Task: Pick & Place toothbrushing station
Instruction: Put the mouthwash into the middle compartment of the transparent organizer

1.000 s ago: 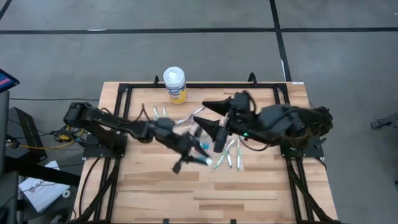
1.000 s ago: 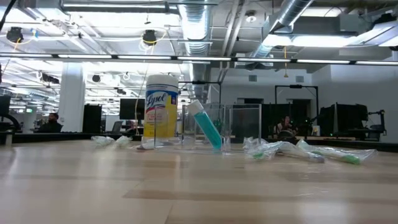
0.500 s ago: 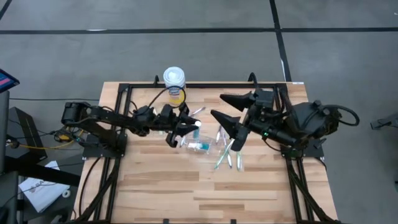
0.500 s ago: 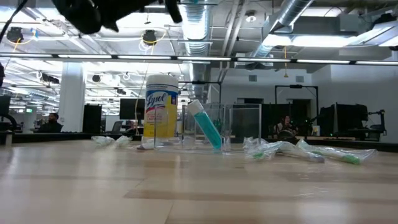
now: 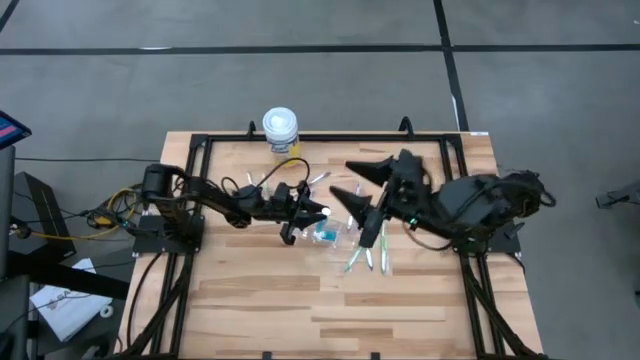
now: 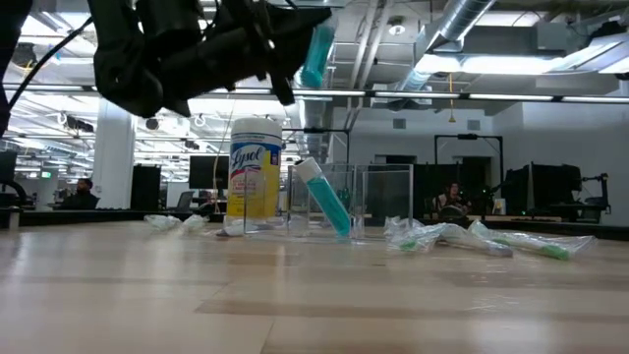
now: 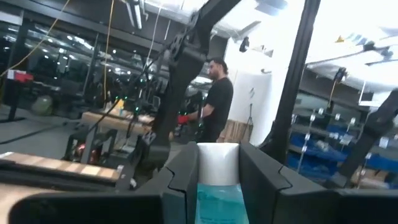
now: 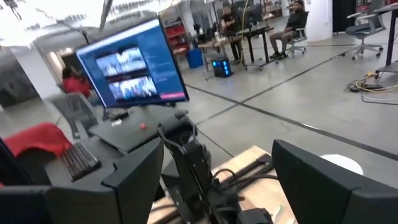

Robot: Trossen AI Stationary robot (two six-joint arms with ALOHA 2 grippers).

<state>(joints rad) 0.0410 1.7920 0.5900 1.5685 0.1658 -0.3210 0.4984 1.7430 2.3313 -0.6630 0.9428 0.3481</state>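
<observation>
You're holding a toothpaste tube up over the table w/ the left gripper.
Right gripper is hanging spread wide, nothing in it, well above the cup. Left gripper is pinching the blue toothpaste tube above the clear cup, which is standing mid-table w/ a 2nd tube leaning inside; toothbrushes are lying nearby.
</observation>
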